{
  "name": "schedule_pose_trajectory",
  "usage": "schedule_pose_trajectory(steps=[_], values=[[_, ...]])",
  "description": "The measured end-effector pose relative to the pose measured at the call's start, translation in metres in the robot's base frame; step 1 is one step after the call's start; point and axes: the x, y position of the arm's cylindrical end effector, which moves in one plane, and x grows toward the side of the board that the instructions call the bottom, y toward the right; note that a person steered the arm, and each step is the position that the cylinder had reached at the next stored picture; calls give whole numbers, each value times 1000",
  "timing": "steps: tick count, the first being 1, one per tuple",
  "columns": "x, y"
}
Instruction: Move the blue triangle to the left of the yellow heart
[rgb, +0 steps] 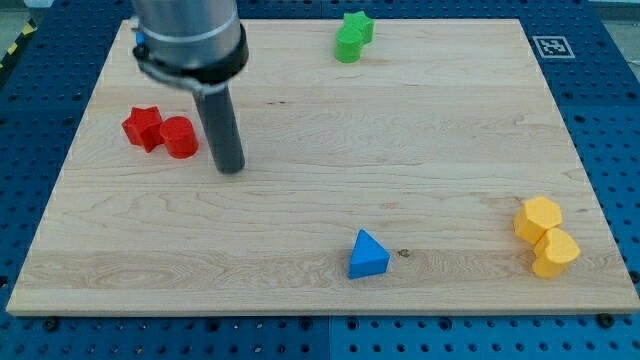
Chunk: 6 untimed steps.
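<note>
Tip (231, 168) beside red blocks (162, 131), blue triangle (367, 255) apart.

On the desk (300, 150), my tip (231, 168) stands just right of the red cylinder (180, 138) and red star (144, 128). The blue triangle (367, 255) lies at bottom centre, well left of the yellow heart (555, 252) and yellow hexagon (538, 218). The green star (357, 25) and green cylinder (348, 45) sit at top centre.

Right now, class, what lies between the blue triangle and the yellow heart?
Nothing: the camera view shows bare board between the blue triangle and the yellow heart.

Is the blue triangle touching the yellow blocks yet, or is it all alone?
All alone. The blue triangle sits near the view's bottom with bare wood around it, apart from the yellow blocks at the view's right.
</note>
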Motion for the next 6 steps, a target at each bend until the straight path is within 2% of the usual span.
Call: schedule_pose_trajectory(steps=[1,2,3,4,5,6], values=[[-32,44],[-98,-2],[-135,-99],[-155,-197],[-190,-198],[-244,-192]])
